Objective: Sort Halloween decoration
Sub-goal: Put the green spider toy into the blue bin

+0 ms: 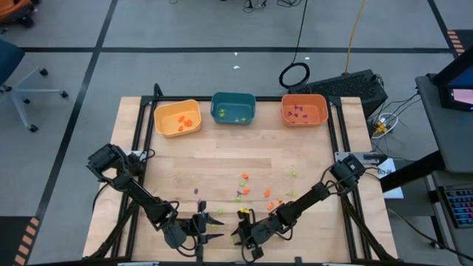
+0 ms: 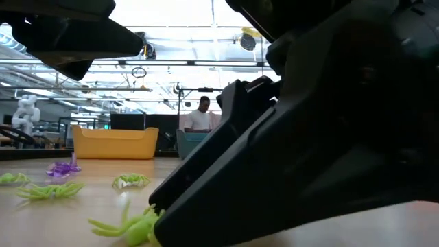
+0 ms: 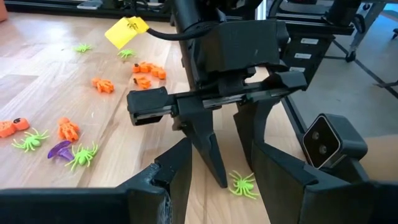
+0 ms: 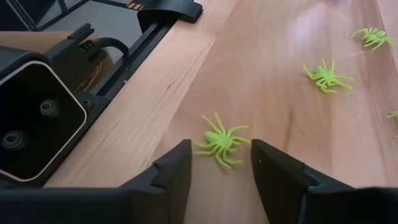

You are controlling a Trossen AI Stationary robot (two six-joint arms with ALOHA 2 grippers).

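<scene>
1. Right end effector (image 4: 221,180) sits low at the near edge of the tabletop (image 1: 222,159), its two fingers parted with a light-green spider (image 4: 219,142) lying on the wood just at the mouth of the gap, not gripped.
2. Seen from the left wrist, that same spider (image 3: 244,185) lies flat between the right end effector's (image 3: 235,167) down-pointing fingers, with bare wood on both sides of it.
3. Left end effector (image 1: 214,229) waits just beside the right one (image 1: 246,242), at the near edge, its fingers apart and holding nothing; only a narrow strip of wood separates the two.
4. Other Halloween decorations (image 1: 255,188) are scattered over the near-middle of the tabletop: orange, light-green and purple pieces, mostly apart from one another, none touching an edge.
5. Open wood lies between this scatter and the far edge, giving free room across the middle.
6. Three bins stand along the far edge: a yellow bin (image 1: 177,118) with orange pieces, a teal bin (image 1: 233,107) with green ones, and an orange bin (image 1: 304,109) with purple ones.
7. A black frame (image 1: 341,133) runs down both sides of the tabletop, close to the arms' bases.
8. In the low view a person (image 2: 201,115) stands in the room behind the bins.
</scene>
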